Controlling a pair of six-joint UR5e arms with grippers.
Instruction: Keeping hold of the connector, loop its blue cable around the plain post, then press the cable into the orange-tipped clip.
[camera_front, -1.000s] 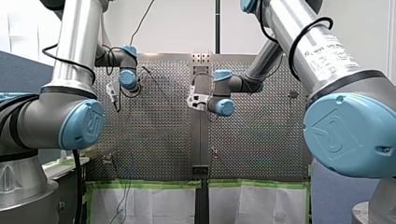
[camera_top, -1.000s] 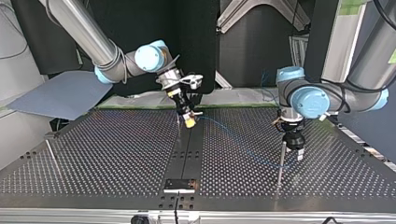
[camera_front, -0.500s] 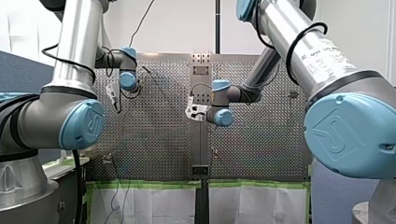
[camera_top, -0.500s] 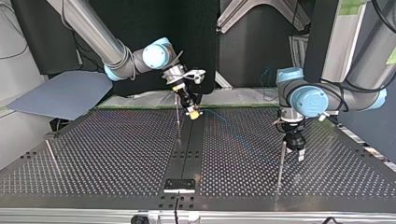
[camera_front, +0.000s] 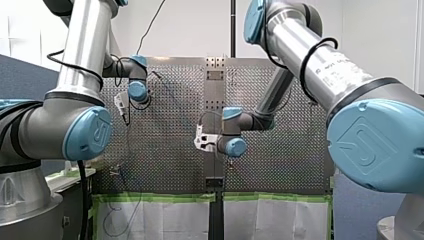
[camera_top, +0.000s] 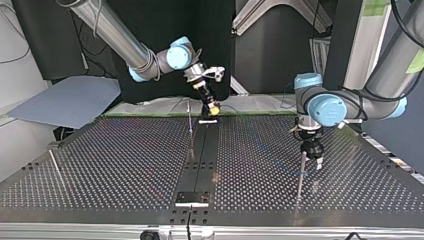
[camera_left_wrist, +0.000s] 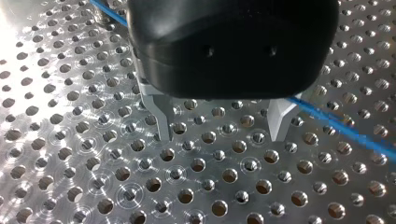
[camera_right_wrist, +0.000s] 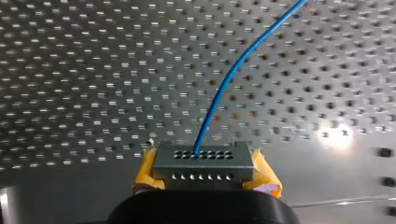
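Front view: behind and above the arms, between the shoulders, facing out over the perforated surface (camera_front: 165, 145), far back. Top view: opposite side, raised, facing the arms, sharing that surface with sides crossed. Left wrist view: very near, down past left claw (camera_left_wrist: 220, 135). Right wrist view: near, along right claw (camera_right_wrist: 204, 169), connector (camera_right_wrist: 203, 158) in foreground. Both wrist views share the blue cable (camera_right_wrist: 224, 84).

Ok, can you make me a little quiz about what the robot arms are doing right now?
1. True or false: my left gripper is open, with nothing between its fingers.
2. What colour is the cable? A red, B blue, C green.
3. Fill in: my right gripper has its yellow pads shut on the grey ____.
Key: 1 true; 2 B; 3 connector.
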